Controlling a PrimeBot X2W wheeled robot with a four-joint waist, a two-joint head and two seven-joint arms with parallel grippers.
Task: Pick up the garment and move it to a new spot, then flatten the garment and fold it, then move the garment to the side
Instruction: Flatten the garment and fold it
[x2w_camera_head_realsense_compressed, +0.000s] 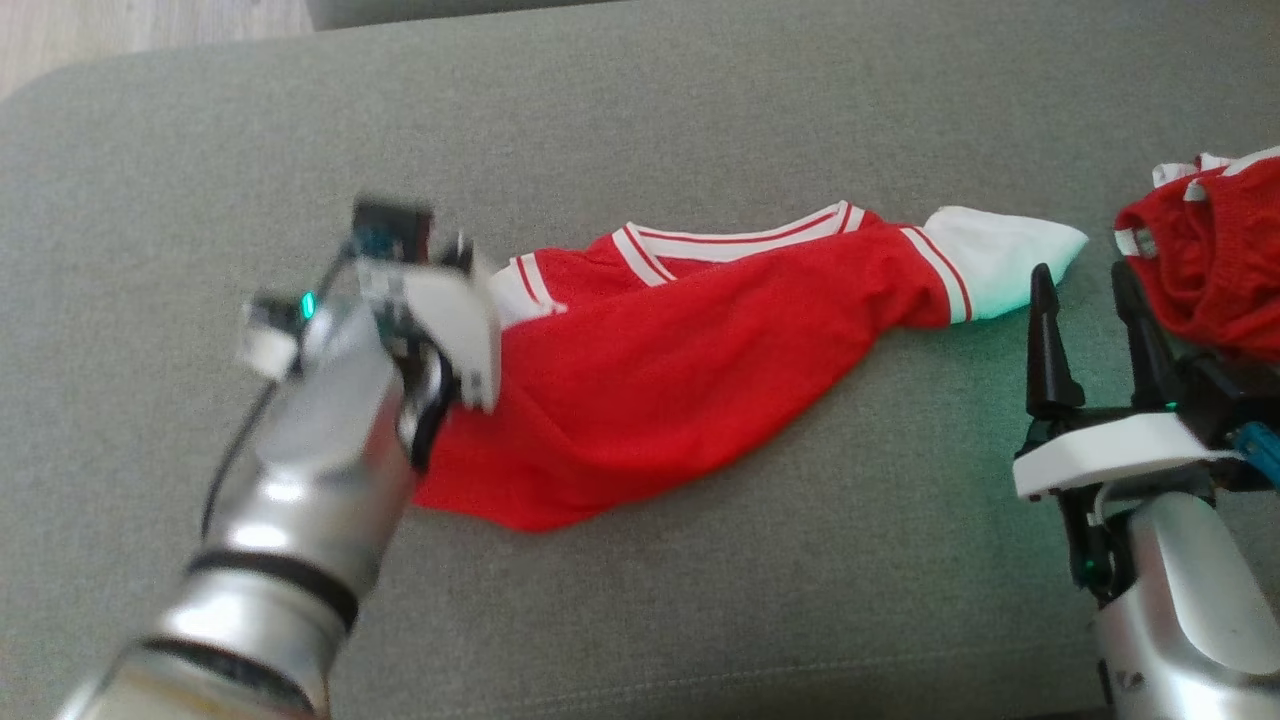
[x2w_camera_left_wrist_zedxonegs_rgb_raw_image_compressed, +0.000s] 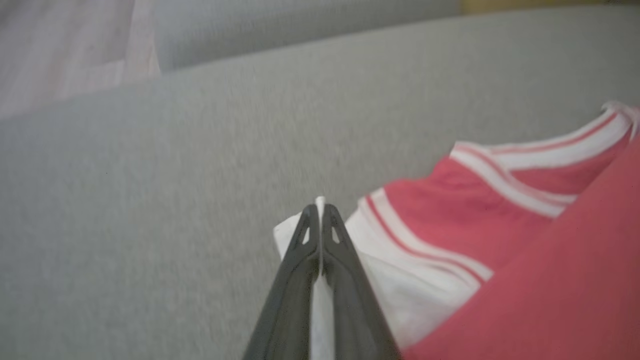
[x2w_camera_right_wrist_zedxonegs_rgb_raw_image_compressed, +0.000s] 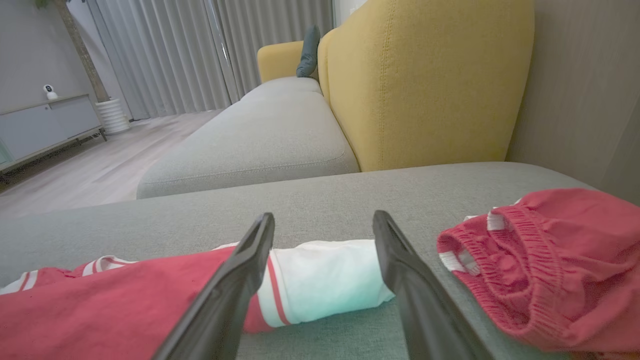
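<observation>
Across the middle of the grey cushion (x2w_camera_head_realsense_compressed: 640, 100): one red shirt (x2w_camera_head_realsense_compressed: 680, 380) with white striped trim, lying crumpled and stretched lengthwise, a white sleeve at either end.

Toward the cushion's left side: left gripper (x2w_camera_left_wrist_zedxonegs_rgb_raw_image_compressed: 320, 210), fingers pinched together with a fold of the left white sleeve (x2w_camera_left_wrist_zedxonegs_rgb_raw_image_compressed: 290, 235) caught between them. Grip sits at the very tip of the cloth.

Toward the cushion's right side: right gripper (x2w_camera_head_realsense_compressed: 1083, 275), fingers spread wide, holding nothing, framing the right white sleeve (x2w_camera_head_realsense_compressed: 1000, 265) but apart from it.

At the cushion's far right edge: a second red item, bunched, with a ribbed waistband, likely shorts (x2w_camera_head_realsense_compressed: 1210, 270). Not part of the present handling.

Step in hand, as judged: the first, picking up the shirt to carry it to a new spot on the cushion. One end is secured, the other is not.

Next move calls for: the right fingers to stay open beside the right sleeve, and the left arm to lift alone. The thin left hold may slip under the load.
</observation>
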